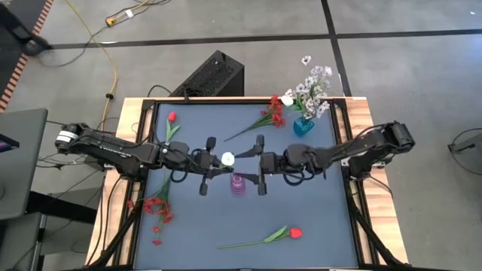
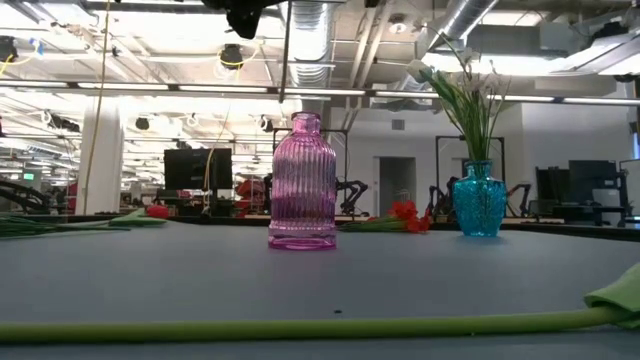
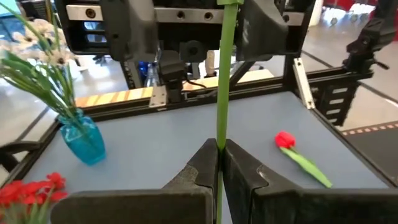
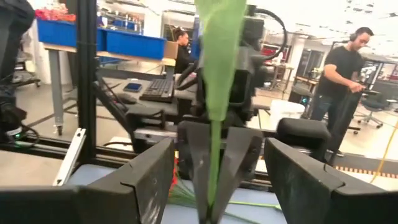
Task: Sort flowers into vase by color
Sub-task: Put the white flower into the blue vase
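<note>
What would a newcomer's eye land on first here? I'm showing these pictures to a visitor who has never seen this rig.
Probably the white flower held at mid-table between the two arms: the left gripper is shut on its green stem, while the right gripper stands open around it. Just below sits the empty pink vase, and at the far right edge the blue vase already holds white sprays.

Green stem (image 4: 214, 155), perhaps a leaf above, between spread jaws.

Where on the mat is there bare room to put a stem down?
Bare mat right of the red tulip, and between pink vase and that tulip. Crowded: centre, where both grippers meet, and around the blue vase.
</note>
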Controlling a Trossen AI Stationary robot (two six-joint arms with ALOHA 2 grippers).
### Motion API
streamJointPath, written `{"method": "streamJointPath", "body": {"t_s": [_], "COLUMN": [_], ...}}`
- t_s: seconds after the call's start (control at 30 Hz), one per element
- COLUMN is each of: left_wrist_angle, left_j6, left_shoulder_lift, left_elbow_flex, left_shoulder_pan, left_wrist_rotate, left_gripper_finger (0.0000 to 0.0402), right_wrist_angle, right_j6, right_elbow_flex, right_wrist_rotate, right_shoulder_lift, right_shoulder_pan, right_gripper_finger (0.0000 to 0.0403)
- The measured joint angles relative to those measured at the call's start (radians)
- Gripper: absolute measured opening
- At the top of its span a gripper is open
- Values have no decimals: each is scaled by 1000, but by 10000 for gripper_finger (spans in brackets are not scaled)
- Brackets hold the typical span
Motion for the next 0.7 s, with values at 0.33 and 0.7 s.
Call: {"method": "streamJointPath", "body": {"t_s": [0.33,0.7], "left_wrist_angle": [28,58], "left_j6": [-8,-56], "left_shoulder_lift": [-1,17], "left_elbow_flex": [0,1], "left_shoulder_pan": [39,110], "left_wrist_rotate": [-39,7], "left_gripper_finger": [2,0], "right_wrist_angle": [19,59], "right_j6": [17,32], "right_elbow_flex": [0,2], "right_wrist_rotate": [-14,-60], "right_shoulder_lift": [3,31], "right_shoulder_pan": [-67,-98], "right_gripper_finger": [237,196]}}
